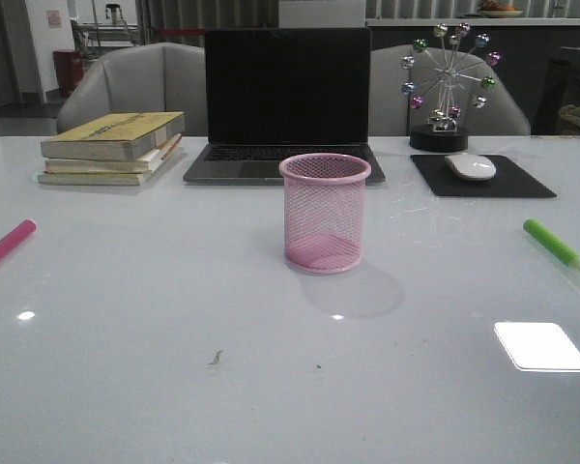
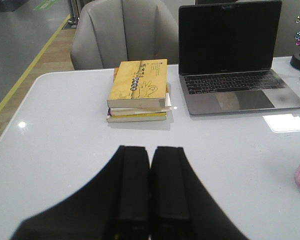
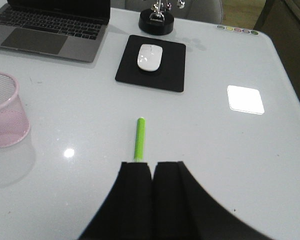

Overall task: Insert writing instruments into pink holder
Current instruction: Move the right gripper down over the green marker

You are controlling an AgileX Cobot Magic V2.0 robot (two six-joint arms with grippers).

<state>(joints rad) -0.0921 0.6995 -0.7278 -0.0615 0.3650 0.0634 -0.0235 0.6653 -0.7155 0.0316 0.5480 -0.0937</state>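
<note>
The white table (image 1: 174,367) is glossy, so either marker may roll or skid away if fingers come down off-centre. The pink holder (image 1: 325,213) stands upright mid-table, empty and light; a marker pushed against its rim could tip it. The green marker (image 3: 139,138) lies far right, just ahead of the right gripper (image 3: 152,172), whose fingers are pressed together, holding nothing. The pink marker (image 1: 7,243) lies far left. The left gripper (image 2: 150,160), likewise closed and empty, has no marker in its view.
</note>
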